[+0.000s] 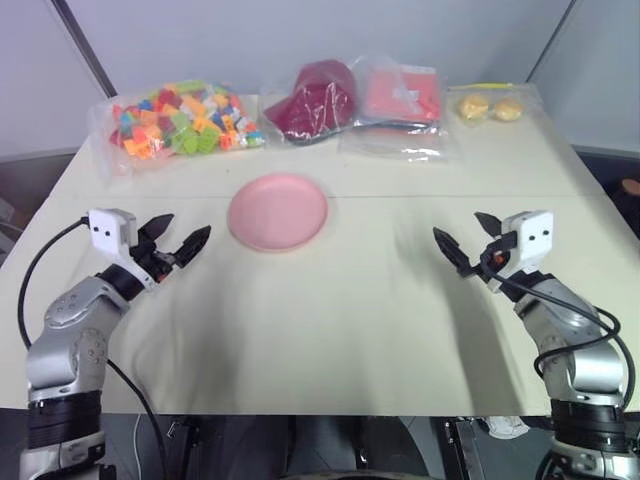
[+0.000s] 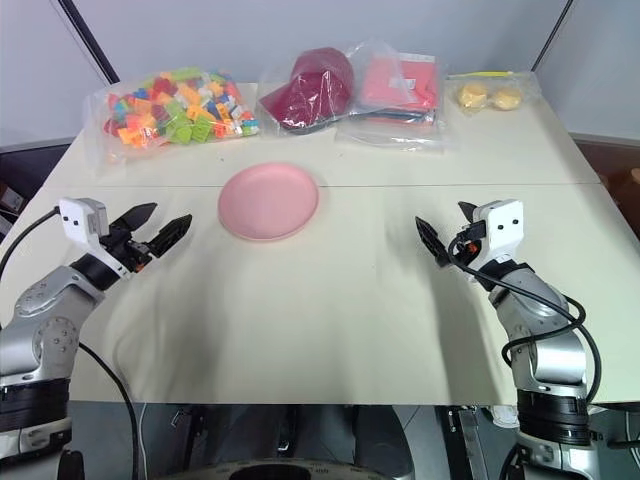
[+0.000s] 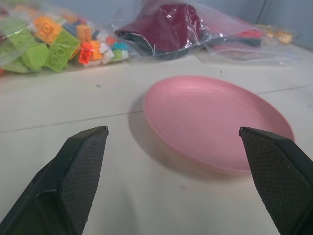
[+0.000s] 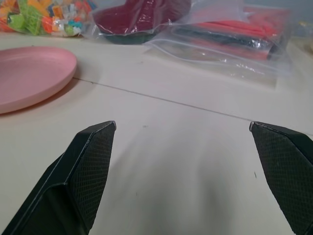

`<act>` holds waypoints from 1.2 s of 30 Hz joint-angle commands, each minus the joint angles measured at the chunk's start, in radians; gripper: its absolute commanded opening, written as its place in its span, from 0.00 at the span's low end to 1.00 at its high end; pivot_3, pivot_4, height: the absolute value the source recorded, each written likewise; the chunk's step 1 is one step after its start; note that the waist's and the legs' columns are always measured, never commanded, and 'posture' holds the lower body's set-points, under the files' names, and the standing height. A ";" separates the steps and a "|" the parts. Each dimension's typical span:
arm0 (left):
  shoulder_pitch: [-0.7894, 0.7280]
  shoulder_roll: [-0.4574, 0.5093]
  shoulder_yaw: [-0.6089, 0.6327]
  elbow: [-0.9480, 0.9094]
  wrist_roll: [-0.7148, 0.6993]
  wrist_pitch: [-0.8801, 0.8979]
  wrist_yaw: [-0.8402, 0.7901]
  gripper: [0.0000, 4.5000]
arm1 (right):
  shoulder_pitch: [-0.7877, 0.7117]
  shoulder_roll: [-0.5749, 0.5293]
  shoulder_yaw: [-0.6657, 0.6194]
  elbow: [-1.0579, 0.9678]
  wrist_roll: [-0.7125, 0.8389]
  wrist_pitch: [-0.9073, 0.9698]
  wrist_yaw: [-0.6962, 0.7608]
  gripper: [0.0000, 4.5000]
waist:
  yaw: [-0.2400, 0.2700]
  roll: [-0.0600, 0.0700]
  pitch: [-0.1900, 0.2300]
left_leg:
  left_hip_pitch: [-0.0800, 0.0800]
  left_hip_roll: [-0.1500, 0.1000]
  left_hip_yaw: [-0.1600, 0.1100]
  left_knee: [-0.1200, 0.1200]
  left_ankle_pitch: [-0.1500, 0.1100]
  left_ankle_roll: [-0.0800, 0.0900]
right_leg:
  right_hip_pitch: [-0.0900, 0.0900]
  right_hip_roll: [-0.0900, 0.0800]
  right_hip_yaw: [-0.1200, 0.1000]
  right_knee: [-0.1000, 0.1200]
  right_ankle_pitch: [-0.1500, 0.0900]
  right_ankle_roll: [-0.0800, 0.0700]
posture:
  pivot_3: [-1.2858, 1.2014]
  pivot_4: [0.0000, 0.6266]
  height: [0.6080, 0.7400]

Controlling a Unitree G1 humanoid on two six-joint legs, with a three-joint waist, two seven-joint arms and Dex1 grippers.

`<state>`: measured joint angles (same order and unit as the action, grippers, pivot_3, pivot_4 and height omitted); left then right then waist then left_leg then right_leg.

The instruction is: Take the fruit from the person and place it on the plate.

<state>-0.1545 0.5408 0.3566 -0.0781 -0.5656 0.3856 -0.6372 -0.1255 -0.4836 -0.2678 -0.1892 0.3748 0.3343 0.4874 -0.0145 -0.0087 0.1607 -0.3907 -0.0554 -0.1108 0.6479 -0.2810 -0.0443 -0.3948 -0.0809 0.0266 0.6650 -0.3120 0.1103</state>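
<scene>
The pink plate (image 1: 278, 211) lies flat and bare near the middle of the cream table, slightly left of centre. My left gripper (image 1: 188, 226) hovers open just left of the plate, its fingers pointing toward it with nothing between them; in the left wrist view the plate (image 3: 215, 117) lies just ahead between the black fingertips (image 3: 83, 161). My right gripper (image 1: 457, 224) stands open over bare tabletop well to the right of the plate, also holding nothing. The fruit and the person are out of view.
Along the table's far edge lie a bag of coloured bricks (image 1: 180, 118), a dark red item in a plastic bag (image 1: 315, 100), a bag of flat red things (image 1: 400, 100) and a clear bag with two pale yellow round items (image 1: 490, 107).
</scene>
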 commanded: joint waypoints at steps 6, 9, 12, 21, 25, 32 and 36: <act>-0.004 0.010 0.003 -0.033 0.025 -0.022 0.010 1.00 | -0.004 0.001 -0.013 -0.007 0.001 -0.028 -0.003 0.99 | 0.001 0.000 0.000 | 0.000 0.000 0.000 0.000 0.000 0.000 | 0.000 0.000 0.000 0.000 0.000 0.000 | 0.52 0.24 1.00; -0.004 0.010 0.002 -0.031 0.026 -0.025 0.005 1.00 | -0.002 0.000 -0.014 -0.006 0.001 -0.029 -0.003 0.99 | 0.000 0.000 0.000 | 0.000 0.000 0.000 0.000 0.000 0.000 | 0.000 0.000 0.000 0.000 0.000 0.000 | 0.52 0.24 1.00; -0.009 0.010 0.003 -0.027 0.026 -0.024 0.002 1.00 | -0.003 0.001 -0.013 -0.004 0.001 -0.030 -0.004 0.99 | 0.000 0.000 0.000 | 0.000 0.000 0.000 0.000 0.000 0.000 | 0.000 0.000 0.000 0.000 0.000 0.000 | 0.52 0.24 1.00; -0.007 0.007 0.012 -0.022 0.020 -0.026 -0.007 1.00 | 0.001 0.006 -0.003 -0.002 -0.007 -0.033 -0.012 0.99 | 0.000 0.000 0.000 | 0.000 0.000 0.000 0.000 0.000 0.000 | 0.000 0.000 0.000 0.000 0.000 0.000 | 0.52 0.24 1.00; -0.004 0.004 0.014 -0.023 0.018 -0.028 -0.008 1.00 | -0.002 0.005 -0.003 0.002 -0.008 -0.034 -0.011 0.99 | 0.001 0.000 0.000 | 0.000 0.000 0.000 0.000 0.000 0.000 | 0.000 0.000 0.000 0.000 0.000 0.000 | 0.52 0.24 1.00; -0.005 0.003 0.014 -0.026 0.017 -0.030 -0.006 1.00 | -0.003 0.006 -0.003 0.006 -0.009 -0.037 -0.012 0.99 | 0.000 0.000 0.000 | 0.000 0.000 0.000 0.000 0.000 0.000 | 0.000 0.000 0.000 0.000 0.000 0.000 | 0.52 0.24 1.00; -0.008 0.004 0.012 -0.025 0.018 -0.031 -0.007 1.00 | 0.000 0.009 -0.001 0.006 -0.011 -0.040 -0.014 0.99 | 0.000 0.000 0.000 | 0.000 0.000 0.000 0.000 0.000 0.000 | 0.000 0.000 0.000 0.000 0.000 0.000 | 0.52 0.24 1.00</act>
<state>-0.1541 0.5408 0.3534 -0.0806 -0.5408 0.3781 -0.6416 -0.1242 -0.4772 -0.2596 -0.1698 0.3662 0.3192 0.4762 -0.0142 -0.0088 0.1607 -0.3906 -0.0554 -0.1108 0.6480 -0.2810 -0.0443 -0.3948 -0.0809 0.0266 0.6650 -0.3120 0.1103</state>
